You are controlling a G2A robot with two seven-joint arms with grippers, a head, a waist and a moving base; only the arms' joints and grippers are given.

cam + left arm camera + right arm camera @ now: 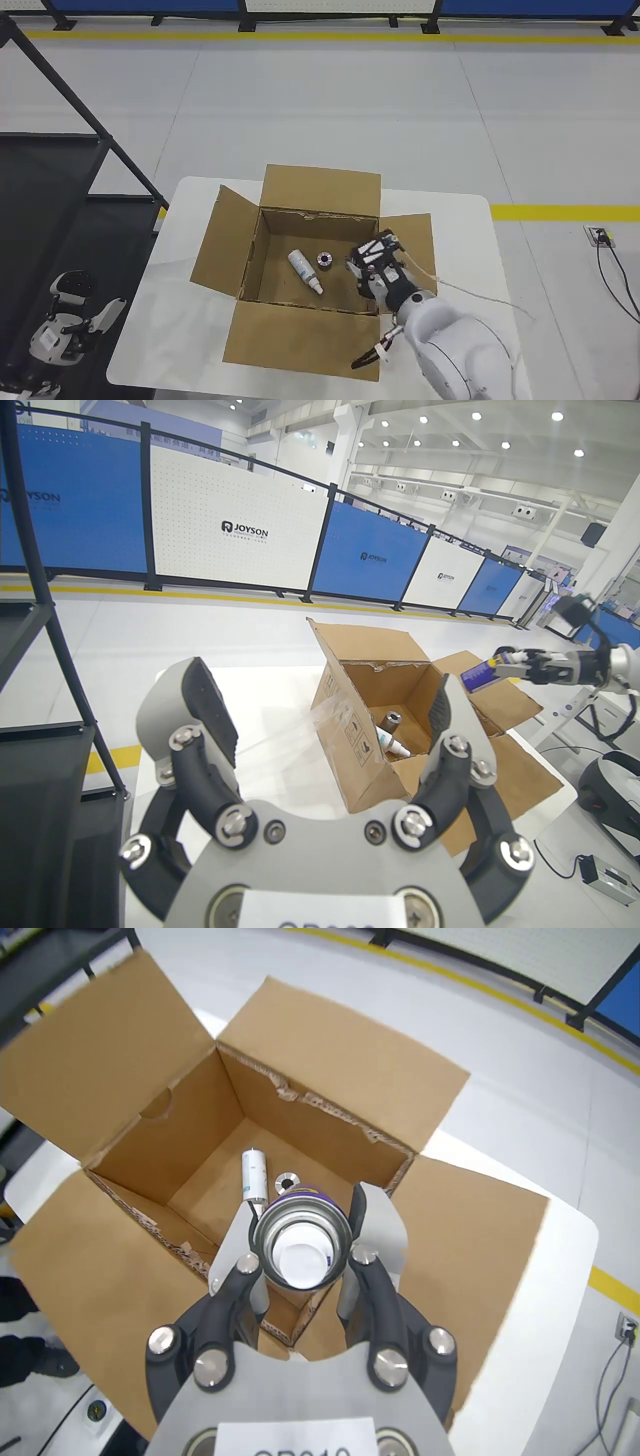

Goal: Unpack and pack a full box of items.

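An open cardboard box [320,190] stands on the white table [180,300] with all its flaps spread out. On its floor lie a white bottle [305,271] and a small metal cylinder [325,261]. My right gripper [378,262] hangs over the box's right side, shut on a purple spray can [302,1233] with a white cap. The bottle [254,1173] and the cylinder [286,1180] lie just beyond the can. My left gripper [320,700] is open and holds nothing, off to the left of the box [365,650]. From there the can [482,675] is seen tilted above the right flap.
A black metal rack [60,200] stands left of the table. A strip of clear tape [330,712] hangs off the box's left flap. Cables [615,270] lie on the floor at the right. Blue and white fence panels [235,525] line the back.
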